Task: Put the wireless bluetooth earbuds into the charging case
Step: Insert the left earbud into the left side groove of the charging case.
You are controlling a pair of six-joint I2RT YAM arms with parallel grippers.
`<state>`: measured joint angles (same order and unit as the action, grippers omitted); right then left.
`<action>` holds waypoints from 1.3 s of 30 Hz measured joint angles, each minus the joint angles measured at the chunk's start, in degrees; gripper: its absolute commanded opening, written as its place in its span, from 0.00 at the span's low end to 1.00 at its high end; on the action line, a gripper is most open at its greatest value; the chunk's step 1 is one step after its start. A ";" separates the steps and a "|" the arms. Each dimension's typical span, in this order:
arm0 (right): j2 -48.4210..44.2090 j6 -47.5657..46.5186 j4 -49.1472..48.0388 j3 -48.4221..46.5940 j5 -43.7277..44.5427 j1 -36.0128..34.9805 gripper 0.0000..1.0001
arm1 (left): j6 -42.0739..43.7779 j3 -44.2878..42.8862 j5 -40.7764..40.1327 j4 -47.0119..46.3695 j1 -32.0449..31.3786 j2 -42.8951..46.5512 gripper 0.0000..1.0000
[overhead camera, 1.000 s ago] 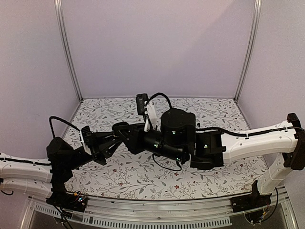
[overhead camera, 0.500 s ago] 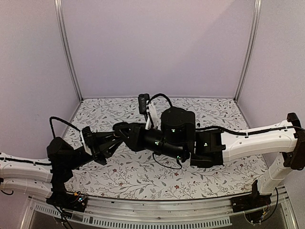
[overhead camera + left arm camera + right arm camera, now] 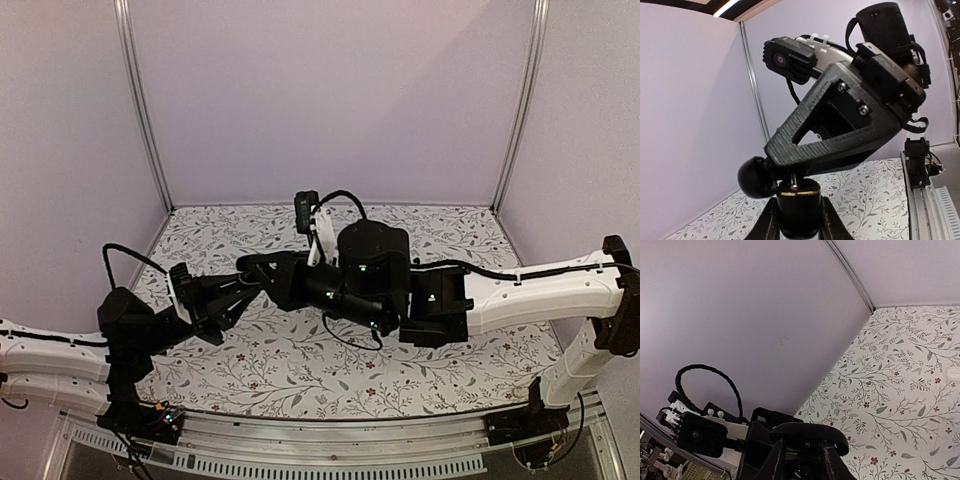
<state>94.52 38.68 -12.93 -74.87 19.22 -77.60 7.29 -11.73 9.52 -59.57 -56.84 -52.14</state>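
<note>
From my station I see plain pale walls [image 3: 330, 100] round a flower-patterned table [image 3: 300, 370]. The left arm [image 3: 50, 360] and right arm [image 3: 540, 290] both reach in low from their sides and meet above the middle of the table.

The left gripper [image 3: 797, 225] is clamped on the black case [image 3: 799, 202], one finger on each side. The case stands upright between them, lifted clear of the table, with a thin gold band round its top and a rounded black part bulging at its upper left.

The right gripper [image 3: 805, 460] comes down onto the top of the case from above, and its camera [image 3: 790, 60] looks back at me in the left wrist view. In its own view the fingers stand a little apart under a dark curved edge. I cannot tell whether they pinch anything or are free.

I cannot make out the earbuds in any view. The spot where the two grippers meet is all black on black, so I cannot tell where they are.

A small white object [image 3: 954, 374] lies on the table at the right edge of the right wrist view, cut off by the frame.
</note>
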 measured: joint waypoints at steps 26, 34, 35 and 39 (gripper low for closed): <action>1.42 -10.36 0.11 -3.56 0.63 -1.20 0.09 | -1.16 0.20 -1.09 -6.25 0.00 -1.90 0.00; 1.46 -12.41 0.11 -3.56 2.27 -1.57 0.19 | -1.97 0.46 -1.11 -6.62 0.00 -1.90 0.00; 1.46 -12.68 0.13 -3.52 2.36 -1.60 0.20 | -2.19 0.48 -1.07 -6.73 0.00 -1.90 0.00; 1.44 -13.25 0.07 -3.43 2.51 -1.75 0.21 | -2.95 0.48 -0.87 -6.86 0.00 -1.90 0.00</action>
<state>95.96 25.43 -12.86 -78.30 21.74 -79.35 4.34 -11.25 8.64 -66.43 -56.84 -54.04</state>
